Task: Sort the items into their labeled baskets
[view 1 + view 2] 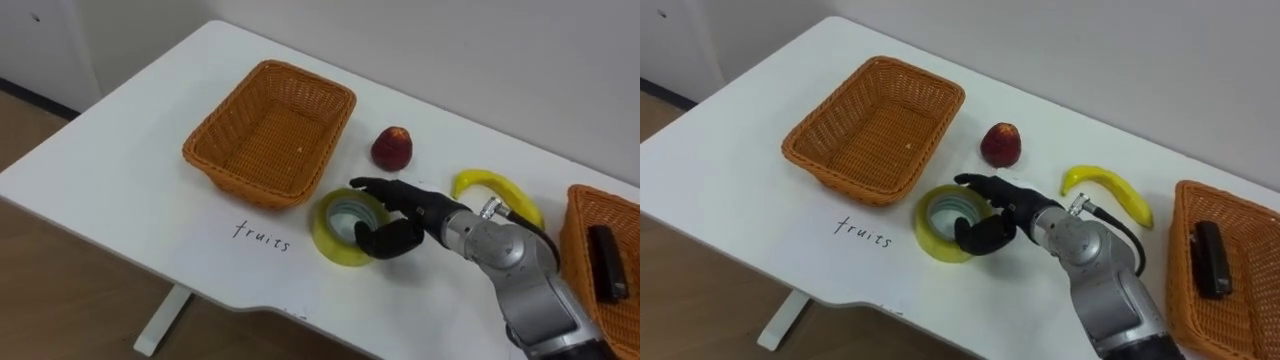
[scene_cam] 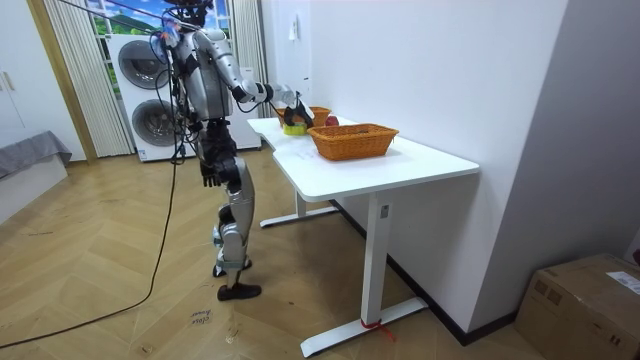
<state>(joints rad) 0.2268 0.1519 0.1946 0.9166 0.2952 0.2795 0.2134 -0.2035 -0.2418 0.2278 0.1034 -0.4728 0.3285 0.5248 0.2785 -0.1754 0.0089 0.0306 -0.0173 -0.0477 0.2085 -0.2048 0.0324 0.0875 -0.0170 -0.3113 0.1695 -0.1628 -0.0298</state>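
So you've got the right hand [image 1: 405,215] on the roll of yellow tape [image 1: 325,238], which lies flat on the white table [image 1: 120,190] just beside the near right corner of the empty fruit basket [image 1: 250,185], the one with "fruits" [image 1: 262,236] written in front of it. The fingers reach over the roll's far rim and the thumb is curled in against its right side, so it looks like a pinch on the wall of the ring with nothing lifted yet. The left hand [image 2: 208,176] hangs down by the robot's side in the room view, can't tell its state from there.

Tape is an office thing, so I'd say it belongs in the other wicker basket [image 1: 1180,230] over on the right, where a dark oblong item [image 1: 1210,258] lies already.

My tips for this step:
- squeeze the ring's wall between thumb and fingers before you raise it. A smooth roll like that will probably slide or tip if the pinch is shallow
- lift straight up first, the fruit basket is right next to it and you don't want to nudge it
- on the way right you pass near the red apple [image 1: 392,148] and the banana [image 1: 500,187], so carry it high enough to clear both
- let go only once the roll is well inside the rim, low over the basket floor so it doesn't roll back out
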